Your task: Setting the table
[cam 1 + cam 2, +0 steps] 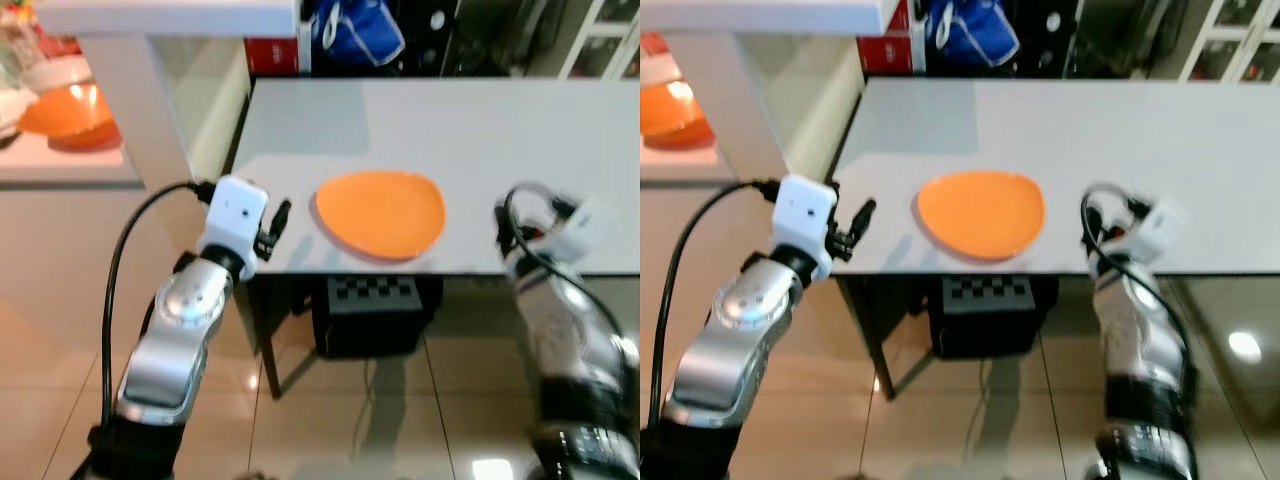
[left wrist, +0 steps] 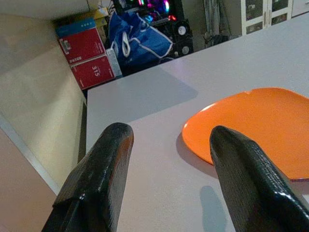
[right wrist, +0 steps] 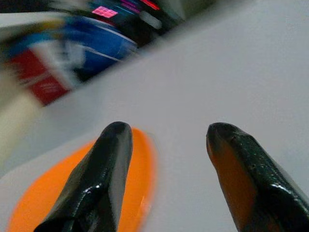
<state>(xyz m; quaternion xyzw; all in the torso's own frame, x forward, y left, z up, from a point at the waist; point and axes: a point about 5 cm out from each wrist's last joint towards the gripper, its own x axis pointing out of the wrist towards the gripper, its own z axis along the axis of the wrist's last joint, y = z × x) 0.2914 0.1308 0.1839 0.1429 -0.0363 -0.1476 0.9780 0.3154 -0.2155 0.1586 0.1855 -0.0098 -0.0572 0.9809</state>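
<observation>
Both arms are silver metal with rounded joint housings and a white boxy wrist block. Black cables loop from each wrist. The left tool (image 2: 169, 181) and right tool (image 3: 166, 176) have glossy black fingers.

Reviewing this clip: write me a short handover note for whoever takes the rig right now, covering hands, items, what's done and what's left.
Left hand: open, holding nothing, at the near left edge of the grey table, just left of the orange plate.
Right hand: open, holding nothing, at the near edge to the plate's right; blurred.
Done: one plate lies flat near the table's front edge.
Left: an orange bowl sits on the side counter at far left. Any other place-setting items remain to be brought.
</observation>
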